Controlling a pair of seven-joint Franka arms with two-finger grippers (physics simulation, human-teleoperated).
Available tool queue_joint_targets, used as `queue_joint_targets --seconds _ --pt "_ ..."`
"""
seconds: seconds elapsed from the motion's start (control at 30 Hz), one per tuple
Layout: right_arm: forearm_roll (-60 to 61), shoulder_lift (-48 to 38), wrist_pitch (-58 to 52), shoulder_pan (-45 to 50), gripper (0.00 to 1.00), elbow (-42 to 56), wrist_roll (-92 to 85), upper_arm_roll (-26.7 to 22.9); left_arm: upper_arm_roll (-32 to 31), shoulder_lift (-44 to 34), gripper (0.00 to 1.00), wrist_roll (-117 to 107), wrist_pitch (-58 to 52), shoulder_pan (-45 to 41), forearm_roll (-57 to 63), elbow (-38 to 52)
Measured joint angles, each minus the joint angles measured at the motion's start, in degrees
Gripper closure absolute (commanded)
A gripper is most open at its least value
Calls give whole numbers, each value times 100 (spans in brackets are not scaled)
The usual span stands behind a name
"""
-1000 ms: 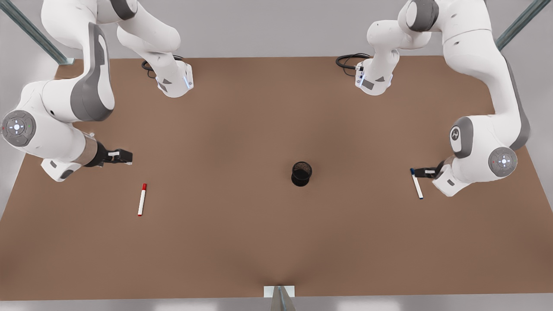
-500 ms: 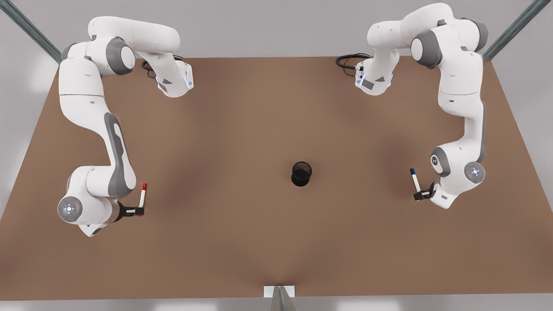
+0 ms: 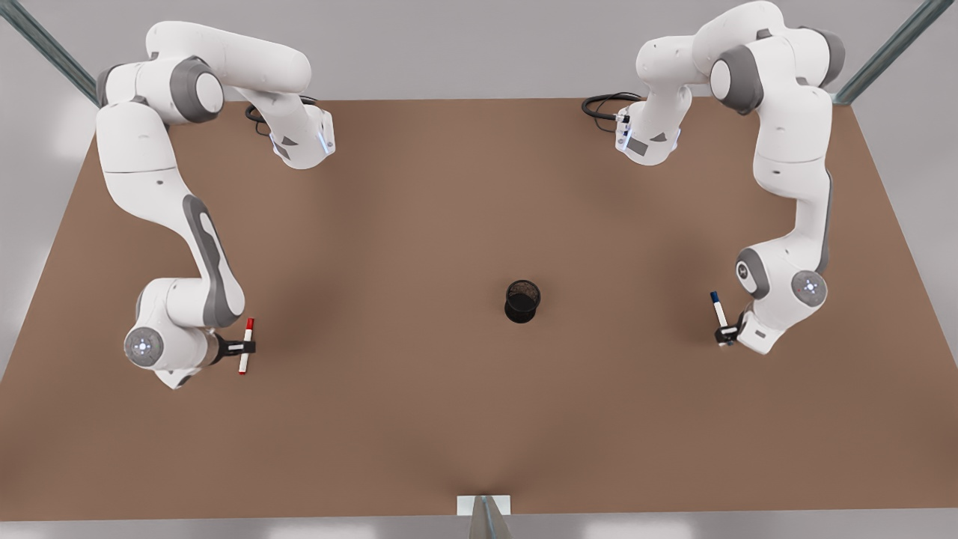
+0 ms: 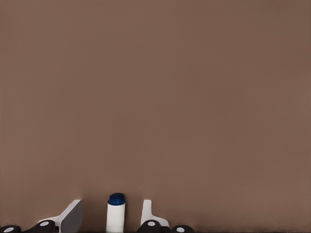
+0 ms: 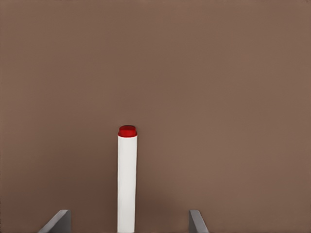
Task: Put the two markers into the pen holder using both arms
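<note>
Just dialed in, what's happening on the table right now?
Both arms are down at the markers. The left gripper, on the front view's right, straddles the blue-capped marker with fingers open. The right gripper, on the front view's left, is open around the red-capped marker. The pen holder stands mid-table, no marker in it.

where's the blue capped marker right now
The blue-capped marker lies on the table at the front view's right, between the open fingers of the left gripper, well to the right of the pen holder.
</note>
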Motion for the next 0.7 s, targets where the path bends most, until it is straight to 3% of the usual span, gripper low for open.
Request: queue_joint_targets --seconds 0.1,0.33,0.47,0.57,0.7 --pt "-10 16 170 -1 7 16 -15 5 0 -26 48 17 19 -5 2 -44" --pt "-17 369 695 -38 8 31 -51 5 0 -29 60 46 39 -5 3 -52" --pt "-14 423 914 -15 28 9 -65 5 0 -9 60 55 43 -37 4 -51" --pt "8 425 993 -18 37 -1 -90 5 0 4 64 60 45 -40 4 -51" --pt "2 375 1014 -44 36 4 -111 15 0 -1 76 46 51 -41 22 -51"
